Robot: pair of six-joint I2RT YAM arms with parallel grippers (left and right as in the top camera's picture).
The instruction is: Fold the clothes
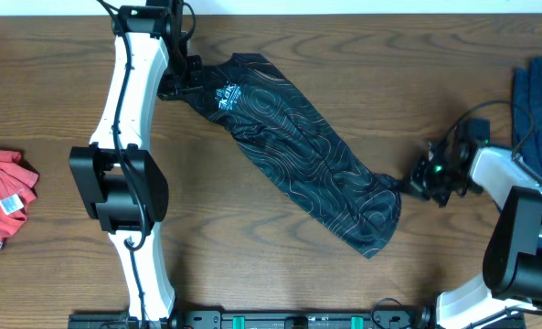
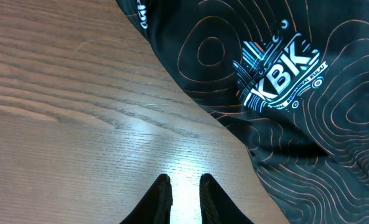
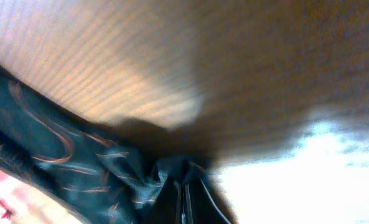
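The black jersey [image 1: 298, 151], with thin orange contour lines and a white-and-blue logo [image 2: 280, 68], lies stretched diagonally across the wooden table from upper left to lower right. My left gripper [image 1: 170, 89] hovers at the jersey's upper-left end. In the left wrist view its fingertips [image 2: 185, 186] stand a little apart over bare wood, holding nothing, and the jersey [image 2: 308, 124] lies off to their right. My right gripper [image 1: 406, 185] is at the jersey's lower-right corner. In the right wrist view it [image 3: 184, 186] is shut, with bunched jersey fabric [image 3: 66, 152] pinched at its tips.
A crumpled red shirt [image 1: 1, 196] lies at the table's left edge. A dark blue garment [image 1: 537, 96] sits at the far right, just behind the right arm. Bare wood [image 1: 280, 274] lies in front of the jersey.
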